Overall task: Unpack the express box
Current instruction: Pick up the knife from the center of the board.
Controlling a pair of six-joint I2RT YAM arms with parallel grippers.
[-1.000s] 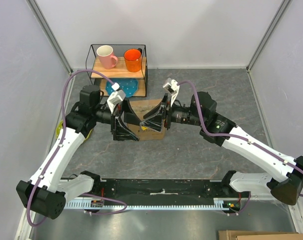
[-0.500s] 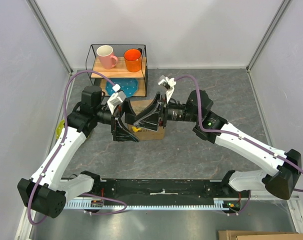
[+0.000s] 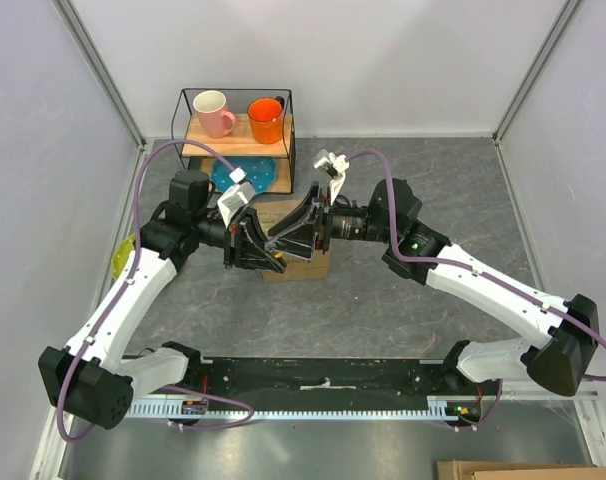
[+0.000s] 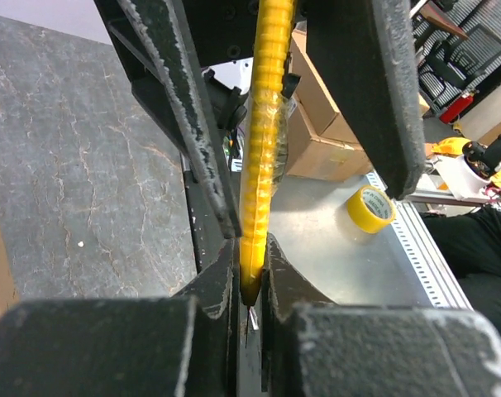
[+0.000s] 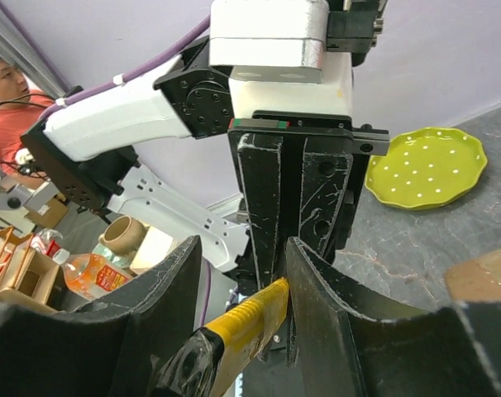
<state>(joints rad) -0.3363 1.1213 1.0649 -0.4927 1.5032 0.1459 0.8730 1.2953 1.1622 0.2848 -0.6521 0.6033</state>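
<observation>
The express box (image 3: 305, 268), brown cardboard, sits mid-table and is mostly covered by both grippers meeting above it. A corner of it shows in the right wrist view (image 5: 482, 281). A yellow utility knife (image 4: 263, 124) spans the two grippers. My left gripper (image 4: 250, 248) is shut on the knife's narrow end, where a bit of metal blade shows between the jaws. My right gripper (image 5: 242, 248) holds the knife's yellow handle (image 5: 250, 318), its black butt toward the wrist. From above, the left gripper (image 3: 273, 258) and right gripper (image 3: 275, 243) overlap tip to tip.
A black wire shelf (image 3: 288, 130) behind the box carries a pink mug (image 3: 213, 112) and an orange mug (image 3: 266, 118), with a blue plate (image 3: 245, 175) underneath. A yellow-green plate (image 3: 123, 255) lies by the left wall. Grey walls enclose three sides.
The right gripper carried the knife leftward between the left gripper's open jaws. The left jaws have now shut on the knife's end, and the left gripper shifted slightly right.
</observation>
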